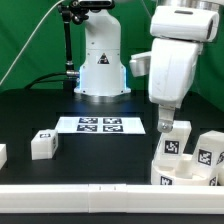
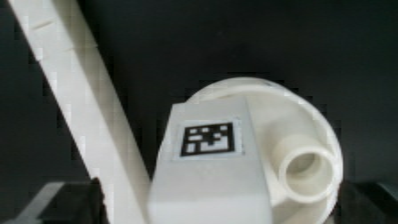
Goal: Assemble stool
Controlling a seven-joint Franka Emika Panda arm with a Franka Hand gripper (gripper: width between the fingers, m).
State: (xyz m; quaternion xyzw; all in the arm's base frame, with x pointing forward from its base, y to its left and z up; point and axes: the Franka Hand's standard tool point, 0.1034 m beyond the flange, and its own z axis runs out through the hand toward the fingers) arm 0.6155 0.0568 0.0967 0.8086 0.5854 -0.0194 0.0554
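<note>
The round white seat (image 1: 185, 170) of the stool lies at the exterior view's right, close against the long white rail (image 1: 100, 190). In the wrist view the seat (image 2: 240, 120) fills the middle, showing one square tag (image 2: 210, 139) and a round socket (image 2: 306, 170). My gripper (image 1: 162, 126) hangs just above the seat's left part. It (image 2: 214, 216) is open, with only the dark finger edges showing, wide apart on either side of the seat. One tagged leg (image 1: 43, 143) stands alone at the left. Another tagged white block (image 1: 212, 152) stands at the far right in the seat.
The marker board (image 1: 100, 125) lies flat in the middle, in front of the robot's base (image 1: 100, 70). A small white piece (image 1: 2, 153) is cut off at the left edge. In the wrist view the rail (image 2: 80, 110) runs right beside the seat.
</note>
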